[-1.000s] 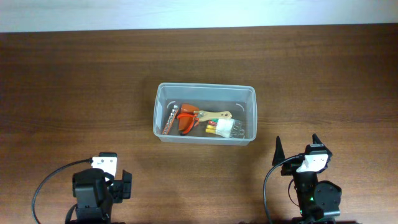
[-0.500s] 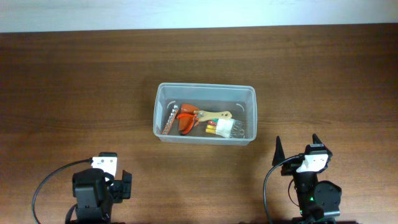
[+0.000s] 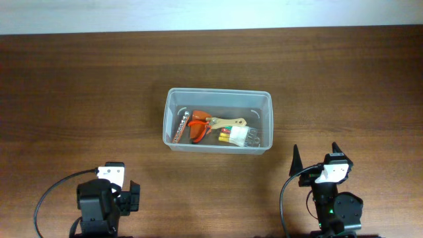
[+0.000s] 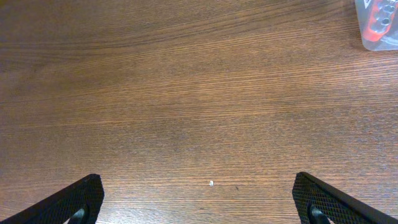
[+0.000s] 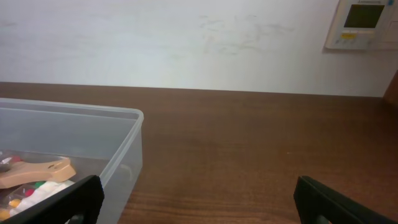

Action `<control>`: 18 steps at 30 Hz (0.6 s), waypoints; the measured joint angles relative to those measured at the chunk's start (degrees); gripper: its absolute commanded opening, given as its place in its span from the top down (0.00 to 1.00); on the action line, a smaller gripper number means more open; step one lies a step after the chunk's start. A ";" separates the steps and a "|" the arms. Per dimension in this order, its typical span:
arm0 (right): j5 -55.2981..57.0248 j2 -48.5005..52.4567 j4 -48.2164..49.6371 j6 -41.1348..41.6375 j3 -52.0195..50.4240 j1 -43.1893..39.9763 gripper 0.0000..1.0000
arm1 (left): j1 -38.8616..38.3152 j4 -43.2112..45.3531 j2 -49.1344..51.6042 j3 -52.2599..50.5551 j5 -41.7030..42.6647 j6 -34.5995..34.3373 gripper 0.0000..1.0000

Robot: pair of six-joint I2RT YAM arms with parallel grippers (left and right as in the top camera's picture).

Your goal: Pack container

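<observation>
Centrally on the counter point(image 3: 79, 86) sits the container point(image 3: 218, 99), small tools point(image 3: 215, 129) inside; the left pincer point(image 4: 196, 183) and the right pincer point(image 5: 196, 183) both gape open, empty, well apart from it.

**Left wrist view.** Only one corner of the container point(image 4: 390, 43) enters at the upper right. The rest is cut off by the top and right edges. A red object point(image 4: 372, 22) inside it is too truncated to identify. The left gripper point(image 4: 199, 199) shows only its fingertips point(image 4: 68, 202), clipped by the bottom edge.

**Right wrist view.** The container runs out past the left and bottom edges. A pale wooden piece point(image 5: 37, 169) inside is cut by the left edge, and the coloured bits point(image 5: 28, 190) below it are blurred. The right gripper point(image 5: 199, 199) is likewise clipped. A wall panel point(image 5: 364, 23) is cut by the top edge.

**Overhead view.** The left arm point(image 3: 99, 206) and right arm point(image 3: 336, 208) run off the bottom edge
</observation>
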 measured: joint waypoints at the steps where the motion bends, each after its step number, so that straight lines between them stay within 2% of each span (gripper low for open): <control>1: -0.02 0.00 0.00 0.02 0.00 0.00 0.01 | 0.00 0.00 0.00 0.00 0.00 0.00 0.01; 6: -0.02 0.00 0.02 0.02 0.00 0.00 0.01 | 0.00 -0.02 -0.59 0.00 -0.48 0.00 0.01; 10: 0.00 0.00 0.02 0.00 0.00 0.00 0.01 | -1.14 1.01 -6.43 -0.44 2.32 -0.20 0.01; 14: 0.00 0.00 0.02 0.00 0.00 0.00 0.01 | -4.61 9.49 -17.09 -4.63 7.30 -0.31 0.01; 18: 0.00 0.00 0.02 0.02 0.00 0.00 0.01 | -6.16 25.81 -21.31 -11.98 9.14 -0.87 0.01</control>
